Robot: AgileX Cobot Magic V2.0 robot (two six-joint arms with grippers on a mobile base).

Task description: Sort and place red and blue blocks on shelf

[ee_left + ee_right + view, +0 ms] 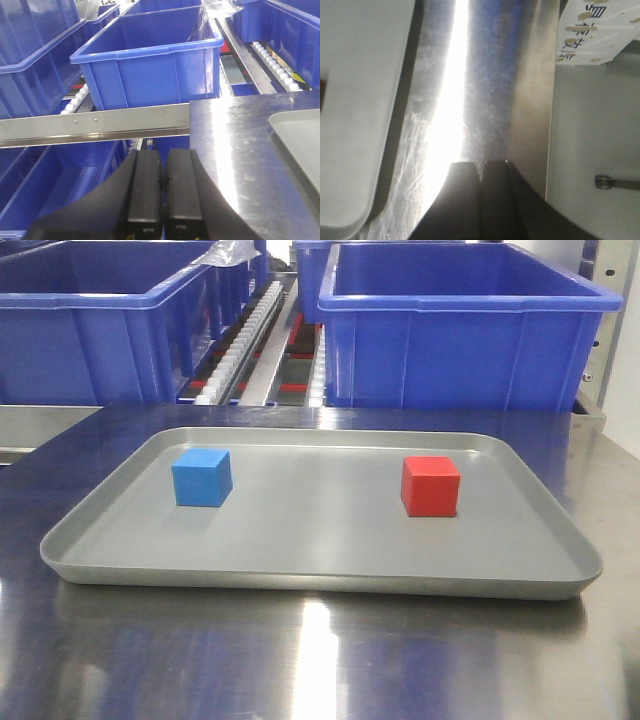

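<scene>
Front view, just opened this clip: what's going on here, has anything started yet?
Nothing is being handled yet. The blue block and the red block sit apart on the grey tray, untouched. The left pincer is shut and empty, hovering near the front rail of the shelf. The right pincer is shut and empty over the steel tabletop beside the tray. Large blue bins sit on the shelf behind.

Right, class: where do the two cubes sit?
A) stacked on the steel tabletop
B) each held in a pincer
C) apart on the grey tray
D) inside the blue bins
C: the blue cube and the red cube rest apart on the grey tray.
</scene>
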